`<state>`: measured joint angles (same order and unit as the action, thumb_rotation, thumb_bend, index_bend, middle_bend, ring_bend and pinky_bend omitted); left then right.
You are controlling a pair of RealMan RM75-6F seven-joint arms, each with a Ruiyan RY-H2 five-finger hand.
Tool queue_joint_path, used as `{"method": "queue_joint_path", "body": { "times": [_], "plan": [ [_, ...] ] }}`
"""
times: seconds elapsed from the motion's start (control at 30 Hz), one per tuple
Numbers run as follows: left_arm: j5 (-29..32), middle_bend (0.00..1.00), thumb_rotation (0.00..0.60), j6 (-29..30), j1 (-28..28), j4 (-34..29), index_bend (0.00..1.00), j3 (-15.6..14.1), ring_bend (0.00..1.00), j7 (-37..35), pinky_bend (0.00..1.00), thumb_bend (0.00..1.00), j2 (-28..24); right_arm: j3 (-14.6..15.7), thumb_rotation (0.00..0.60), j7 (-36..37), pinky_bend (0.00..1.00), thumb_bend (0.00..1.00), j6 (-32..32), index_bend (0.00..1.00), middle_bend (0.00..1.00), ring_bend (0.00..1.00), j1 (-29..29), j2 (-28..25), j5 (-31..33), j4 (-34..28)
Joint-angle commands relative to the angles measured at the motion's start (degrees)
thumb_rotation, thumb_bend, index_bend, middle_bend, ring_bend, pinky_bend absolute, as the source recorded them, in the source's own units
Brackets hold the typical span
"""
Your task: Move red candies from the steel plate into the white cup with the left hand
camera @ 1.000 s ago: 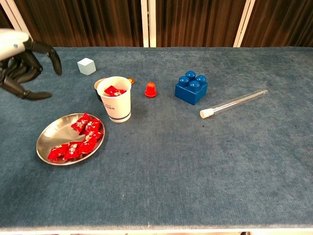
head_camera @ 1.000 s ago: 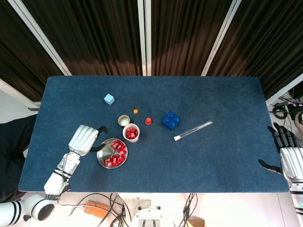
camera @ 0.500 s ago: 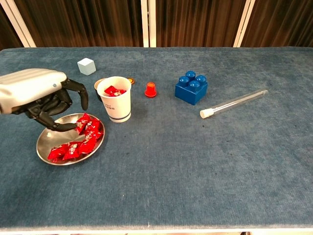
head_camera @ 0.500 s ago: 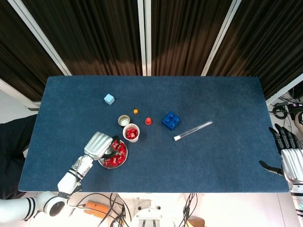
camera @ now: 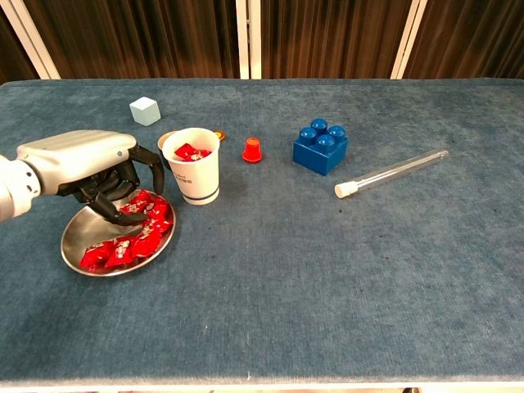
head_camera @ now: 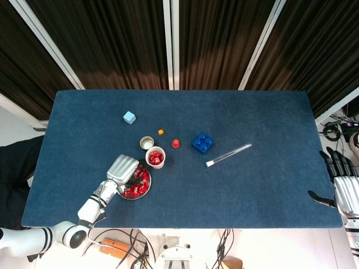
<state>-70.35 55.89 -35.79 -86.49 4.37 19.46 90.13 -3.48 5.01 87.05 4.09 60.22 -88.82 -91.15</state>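
Observation:
A steel plate (camera: 79, 236) (head_camera: 124, 194) with several red candies (camera: 123, 246) (head_camera: 137, 185) lies at the table's front left. My left hand (camera: 92, 168) (head_camera: 123, 168) hovers over the plate's far side, palm down, its dark fingers (camera: 123, 206) curled onto the candies there. Whether it has one pinched I cannot tell. The white cup (camera: 193, 165) (head_camera: 155, 157) stands just right of the hand and holds red candies. My right hand (head_camera: 343, 188) hovers open at the table's right edge, seen only in the head view.
Behind the cup sit a small metal tin (head_camera: 147, 143), an orange cap (head_camera: 161, 132) and a red cap (camera: 252, 150). A pale blue cube (camera: 145, 110) lies far left. A blue brick (camera: 320, 146) and a clear test tube (camera: 391, 173) lie to the right.
My left hand has moved right from the table's left side and come down over the plate, its fingers curling onto the candies. The right hand has hardly moved.

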Motion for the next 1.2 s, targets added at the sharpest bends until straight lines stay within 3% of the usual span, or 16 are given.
{"method": "queue_joint_path", "body": {
  "times": [0.03, 0.53, 0.9, 1.2],
  "plan": [
    [0.64, 0.83, 0.600, -0.47, -0.41, 0.43, 0.44, 0.28, 0.76, 0.42, 0.75, 0.22, 0.48, 0.01, 0.600, 0.04, 0.15, 0.19, 0.03, 0.00, 0.03, 0.00, -0.05, 0.00, 0.05, 0.05],
    [2.32, 0.83, 0.600, -1.18, -0.89, 1.37, 0.46, -0.36, 0.76, 2.47, 0.75, 0.23, 0.93, -0.02, 0.600, -0.04, 0.15, 0.19, -0.43, 0.00, 0.03, 0.00, 0.02, 0.00, 0.37, -0.01],
    [1.58, 0.83, 0.600, -1.72, -0.82, 2.53, 0.56, -0.67, 0.76, -0.19, 0.75, 0.37, 1.20, -0.16, 0.600, -0.17, 0.15, 0.19, -0.92, 0.00, 0.03, 0.00, 0.26, 0.09, 0.72, -0.06],
    [0.54, 0.83, 0.600, -0.38, 0.31, 0.88, 0.58, -0.90, 0.77, -2.41, 0.75, 0.40, -1.32, -0.30, 0.600, -0.58, 0.15, 0.19, -1.08, 0.00, 0.03, 0.00, 0.59, 0.07, 0.50, -0.47]
  ]
}}
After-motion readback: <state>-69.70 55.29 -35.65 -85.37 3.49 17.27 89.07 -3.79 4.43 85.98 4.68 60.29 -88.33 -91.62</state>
